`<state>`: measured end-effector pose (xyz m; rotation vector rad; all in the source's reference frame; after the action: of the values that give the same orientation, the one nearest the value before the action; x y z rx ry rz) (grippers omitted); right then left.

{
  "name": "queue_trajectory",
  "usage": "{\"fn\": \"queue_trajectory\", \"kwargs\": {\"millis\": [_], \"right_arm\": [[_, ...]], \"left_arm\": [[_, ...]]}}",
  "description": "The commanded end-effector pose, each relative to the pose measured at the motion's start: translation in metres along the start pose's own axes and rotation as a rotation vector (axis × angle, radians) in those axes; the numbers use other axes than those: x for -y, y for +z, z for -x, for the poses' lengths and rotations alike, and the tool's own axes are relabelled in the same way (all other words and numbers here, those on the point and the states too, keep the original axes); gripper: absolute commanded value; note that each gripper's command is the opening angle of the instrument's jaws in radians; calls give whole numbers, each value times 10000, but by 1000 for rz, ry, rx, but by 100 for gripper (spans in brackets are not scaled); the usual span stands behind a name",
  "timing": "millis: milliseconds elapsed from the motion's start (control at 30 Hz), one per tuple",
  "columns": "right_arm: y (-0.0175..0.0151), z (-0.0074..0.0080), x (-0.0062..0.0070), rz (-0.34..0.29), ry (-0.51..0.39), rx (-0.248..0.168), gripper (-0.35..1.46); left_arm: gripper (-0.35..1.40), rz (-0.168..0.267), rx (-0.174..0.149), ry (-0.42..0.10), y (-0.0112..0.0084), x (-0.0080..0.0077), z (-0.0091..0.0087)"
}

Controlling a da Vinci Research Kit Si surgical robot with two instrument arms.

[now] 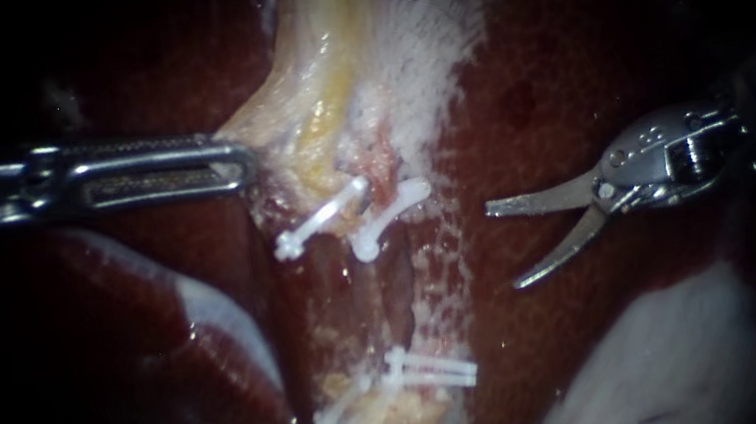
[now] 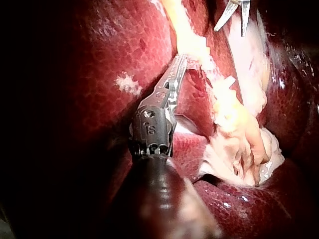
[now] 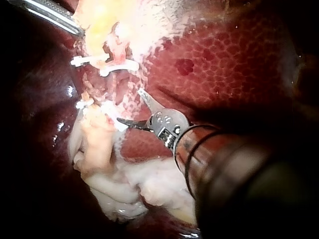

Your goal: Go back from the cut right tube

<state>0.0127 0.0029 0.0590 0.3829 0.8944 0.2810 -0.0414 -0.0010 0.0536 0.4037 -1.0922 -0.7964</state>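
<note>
My right instrument (image 1: pixel 505 247) – blades spread, level over liver (image 1: pixel 557 62), apart from clips (image 1: pixel 323 217); my left instrument (image 1: pixel 241 163) – horizontal, jaws clamped on tissue (image 1: pixel 313 121).

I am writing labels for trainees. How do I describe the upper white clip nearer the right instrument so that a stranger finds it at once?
Find the pale yellow tissue running down the dark red liver. Two white clips cross it just below the left instrument. Your clip is toward the right instrument, hooked, while its neighbour lies straighter.
</note>
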Motion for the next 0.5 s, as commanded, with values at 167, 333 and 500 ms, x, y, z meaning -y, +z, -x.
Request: {"fn": "queue_trajectory", "kwargs": {"millis": [167,333,500], "right_arm": [[0,0,1,0,-6,0,143],[0,0,1,0,-6,0,143],[0,0,1,0,-6,0,143]], "left_arm": [[-35,-10,-10,-3,6,3,-4],[-35,-11,-23,-3,13,5,-11],[-35,-11,-26,-2,13,4,-12]]}}
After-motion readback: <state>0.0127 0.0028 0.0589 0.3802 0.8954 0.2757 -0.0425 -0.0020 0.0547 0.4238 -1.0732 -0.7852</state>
